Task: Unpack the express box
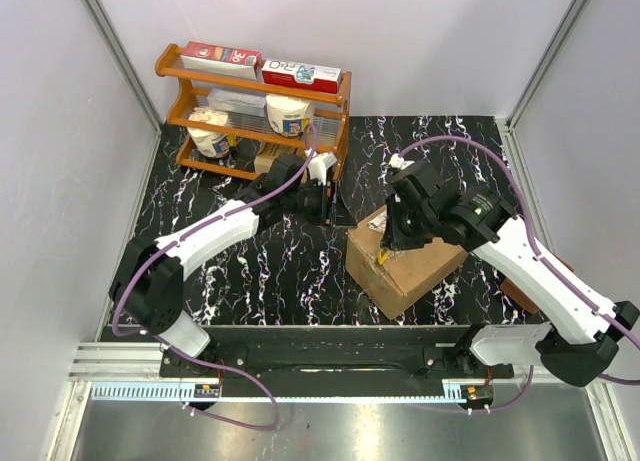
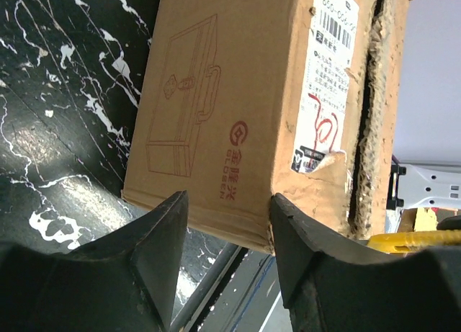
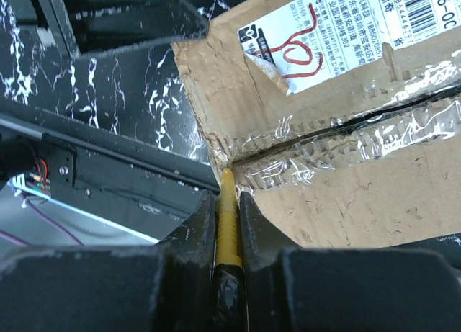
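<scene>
- Left gripper (image 2: 227, 202): its 2 fingers are spread, and the express box (image 2: 238, 94) is just ahead of their tips.
- Right gripper (image 3: 229, 202): pinching a yellow knife (image 3: 229, 235) whose tip, just ahead, meets the box's taped seam (image 3: 346, 130).

Left arm (image 1: 205, 236) and right arm (image 1: 548, 273): white shells, black joints, purple cables (image 1: 455, 138) behind the black left tool (image 2: 229, 199) and right tool (image 3: 227, 196).

Express box (image 3: 360, 202) label (image 3: 346, 29) — print unreadable — cut off at top.

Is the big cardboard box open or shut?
Shut: the express box has flat flaps, clear tape over their seam, the yellow cutter at the seam's end.
</scene>
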`<state>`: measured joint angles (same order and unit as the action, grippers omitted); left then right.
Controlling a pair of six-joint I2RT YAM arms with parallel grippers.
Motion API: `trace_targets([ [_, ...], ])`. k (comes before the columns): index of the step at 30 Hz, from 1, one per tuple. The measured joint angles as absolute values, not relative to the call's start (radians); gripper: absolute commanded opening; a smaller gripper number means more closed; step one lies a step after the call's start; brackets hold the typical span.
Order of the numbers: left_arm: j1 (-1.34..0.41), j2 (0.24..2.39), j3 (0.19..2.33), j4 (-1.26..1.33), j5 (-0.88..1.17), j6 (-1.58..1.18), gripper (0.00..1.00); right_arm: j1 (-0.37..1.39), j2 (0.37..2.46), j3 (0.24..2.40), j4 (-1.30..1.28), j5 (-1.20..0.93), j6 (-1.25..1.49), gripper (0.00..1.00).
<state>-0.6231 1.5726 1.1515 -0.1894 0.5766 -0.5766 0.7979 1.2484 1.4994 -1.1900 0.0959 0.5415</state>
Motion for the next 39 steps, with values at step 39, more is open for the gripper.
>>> trace_targets([
  [39,-0.592,1.453,1.204,-0.419,0.360,-0.443,0.82,-0.101,1.453,1.242,-0.706,0.204,0.493,0.04],
])
